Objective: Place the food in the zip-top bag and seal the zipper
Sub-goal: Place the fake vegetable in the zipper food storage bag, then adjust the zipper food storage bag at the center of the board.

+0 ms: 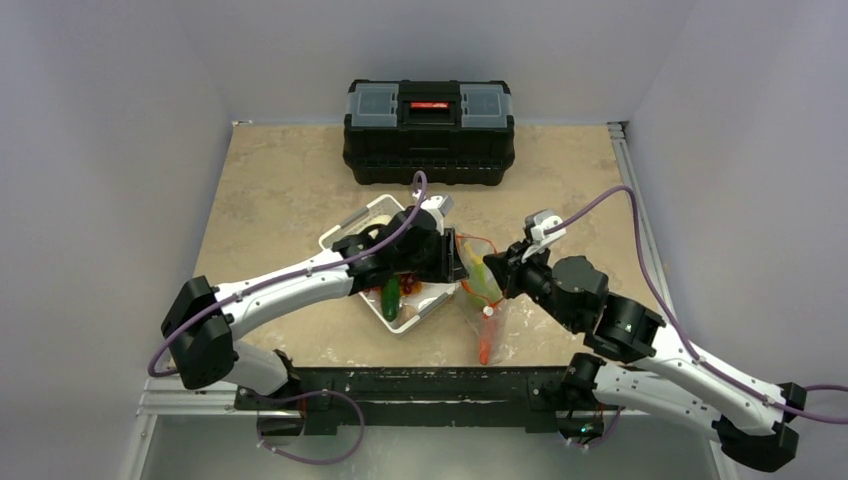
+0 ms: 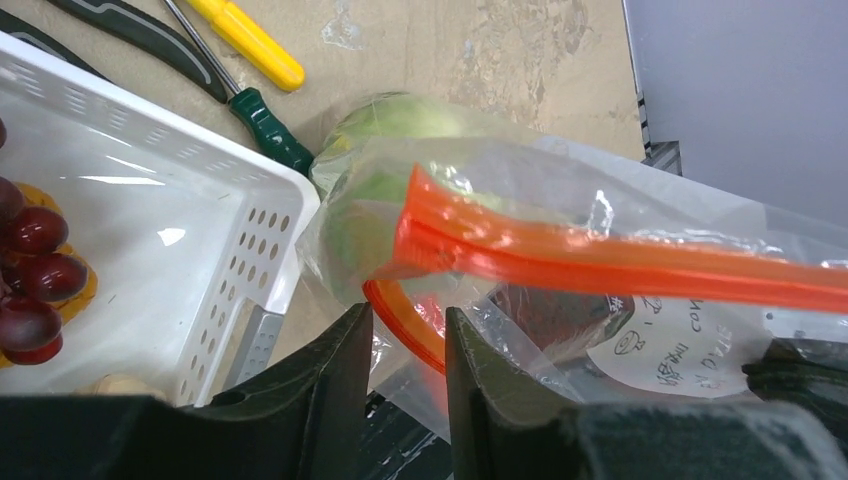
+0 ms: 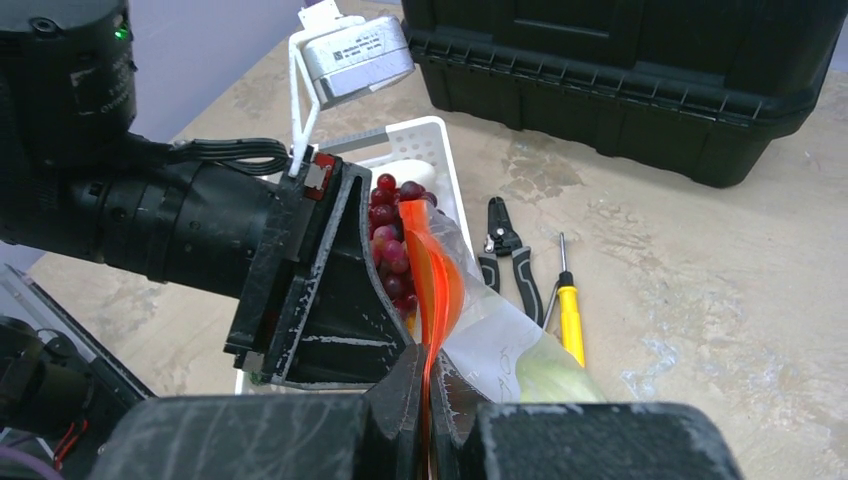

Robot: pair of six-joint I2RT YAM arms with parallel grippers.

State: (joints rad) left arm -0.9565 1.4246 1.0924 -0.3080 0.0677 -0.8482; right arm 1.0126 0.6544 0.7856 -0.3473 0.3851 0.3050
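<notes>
I make out dark print on a white label (image 2: 680, 350) on the zip-top bag (image 2: 640, 200), seen upside down. I cannot read any of it.

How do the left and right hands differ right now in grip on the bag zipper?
Left hand: fingers part open, with one lip of the orange zipper looped in the gap. Right hand: fingers pinched shut on the zipper strip. The left hand hangs over the edge of the white basket; the right hand sits on the bag's other side, off the basket. Both are at the mouth of the zip-top bag.
</notes>
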